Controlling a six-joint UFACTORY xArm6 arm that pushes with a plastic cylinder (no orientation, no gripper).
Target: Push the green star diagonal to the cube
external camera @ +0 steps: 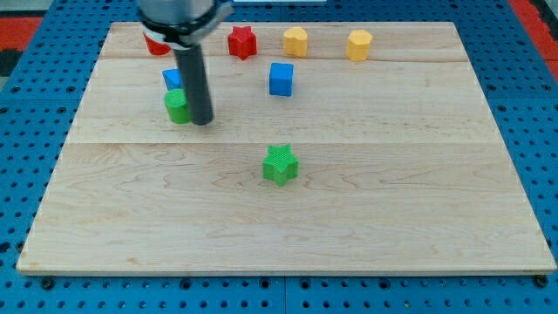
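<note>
The green star (280, 165) lies near the middle of the wooden board (392, 201). The blue cube (281, 78) stands above it, toward the view's top. My tip (202, 120) rests on the board at the upper left, touching the right side of a green block (178, 105). The tip is well to the left of the green star and the blue cube. A second blue block (172, 79) is partly hidden behind the rod.
A red star (242, 42) and two yellow blocks (296, 41) (358, 44) line the view's top. A red block (157, 44) is partly hidden under the arm at top left. A blue pegboard (26, 131) surrounds the board.
</note>
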